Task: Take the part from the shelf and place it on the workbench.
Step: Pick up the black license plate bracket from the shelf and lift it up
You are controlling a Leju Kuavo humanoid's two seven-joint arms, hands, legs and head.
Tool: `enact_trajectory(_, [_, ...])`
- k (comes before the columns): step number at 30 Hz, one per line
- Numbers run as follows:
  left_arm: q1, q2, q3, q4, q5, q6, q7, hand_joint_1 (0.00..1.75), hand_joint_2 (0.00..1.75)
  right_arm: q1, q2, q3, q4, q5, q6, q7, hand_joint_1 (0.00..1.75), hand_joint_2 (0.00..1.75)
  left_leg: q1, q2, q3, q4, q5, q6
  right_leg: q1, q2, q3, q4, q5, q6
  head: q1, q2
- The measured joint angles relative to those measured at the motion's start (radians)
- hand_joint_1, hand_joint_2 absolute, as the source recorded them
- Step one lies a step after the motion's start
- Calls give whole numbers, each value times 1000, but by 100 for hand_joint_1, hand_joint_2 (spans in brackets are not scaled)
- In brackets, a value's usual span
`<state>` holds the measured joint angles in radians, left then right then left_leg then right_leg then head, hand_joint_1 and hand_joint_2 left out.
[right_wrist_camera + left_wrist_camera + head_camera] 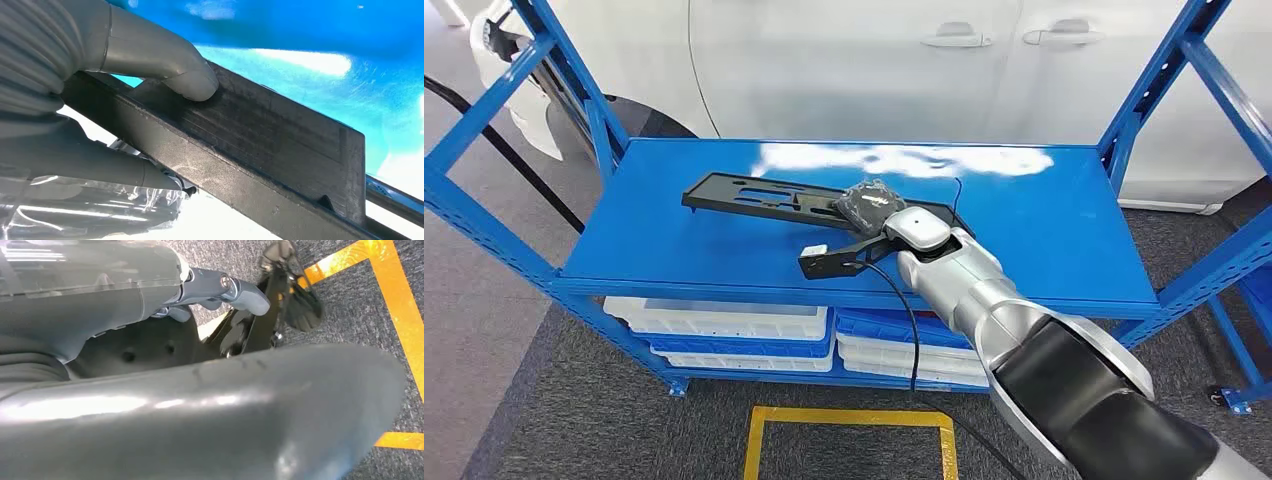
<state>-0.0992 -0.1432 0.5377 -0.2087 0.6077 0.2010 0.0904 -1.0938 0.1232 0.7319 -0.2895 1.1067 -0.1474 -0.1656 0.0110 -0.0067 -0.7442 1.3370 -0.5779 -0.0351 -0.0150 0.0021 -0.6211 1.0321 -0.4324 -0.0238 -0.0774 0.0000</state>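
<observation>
Fingers (pixel 192 82) of the right hand (pixel 879 205) clamp the black part (pixel 769 198), whose long axis lies along the blue shelf (pixel 1064 230), extending toward the robot's left.

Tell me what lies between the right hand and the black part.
Nothing: in the right wrist view, the right hand grips the part directly, thumb pressed on it.

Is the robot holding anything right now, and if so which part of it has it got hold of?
Yes. The right hand grips the long black part near its middle, thumb pressed on its flat face. The left hand holds nothing.
</observation>
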Motion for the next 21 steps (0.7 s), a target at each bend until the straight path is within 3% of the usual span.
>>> enact_trajectory(2, [0, 0, 0, 0, 0, 0, 0, 0, 0, 0, 0, 0, 0, 0, 0, 0, 175, 175, 0, 0, 17, -40, 31, 4, 2, 0, 2, 0, -1, 0, 0, 0])
enact_trajectory(5, [0, 1, 1, 0, 0, 0, 0, 0, 0, -1, 1, -3, -2, -10, -5, -9, 175, 175, -4, 0, 113, -244, 130, 21, 7, 2, 8, 1, -3, 4, 0, 0])
enact_trajectory(7, [1, 2, 6, 0, 0, -2, -5, 0, 0, -1, 4, -19, -11, -55, -26, -56, 175, 175, -10, 0, 144, -313, 147, 31, 9, 3, 6, 0, -3, 12, 0, 0])
enact_trajectory(10, [4, 1, 19, 0, 0, -8, -27, 0, 131, 0, 16, -81, -62, -221, -43, -213, 175, 175, -10, 1, 146, -325, 151, 41, 8, 5, 2, -1, -2, 27, 0, 0])
enact_trajectory(11, [5, 0, 23, 0, 0, -7, -35, 0, 175, 1, 19, -111, -105, -315, -11, -275, 175, 175, -8, 2, 148, -331, 155, 46, 10, 4, -4, 14, -15, 31, 0, 0])
enact_trajectory(13, [6, -1, 33, 0, 0, 3, -46, 0, 175, 9, 22, -171, -223, -532, 106, -359, 175, 175, -4, 3, 151, -341, 161, 53, 10, 2, -37, 94, -68, 37, 0, 0])
enact_trajectory(15, [12, -2, 47, 0, 0, 19, -49, 0, 175, 38, 17, -228, -384, -774, 252, -363, 175, 175, -4, 2, 151, -341, 161, 57, 8, 2, -93, 218, -123, 42, 0, 0])
enact_trajectory(17, [17, -2, 61, 0, 0, 32, -51, 0, 175, 83, 6, -266, -534, -983, 360, -330, 175, 175, -4, -1, 153, -340, 158, 57, 3, 1, -114, 260, -119, 45, 0, 0])
enact_trajectory(19, [20, -2, 70, 0, 0, 47, -59, 0, 175, 155, -16, -277, -666, -1167, 440, -305, 175, 175, -3, -6, 159, -338, 152, 53, 0, -2, -64, 155, -52, 45, 0, 0])
enact_trajectory(21, [24, -2, 74, 0, 0, 67, -71, 0, 175, 258, -48, -279, -799, -1317, 508, -296, 175, 175, -5, -13, 164, -333, 145, 44, 2, -4, -4, 32, -6, 39, 0, 0])
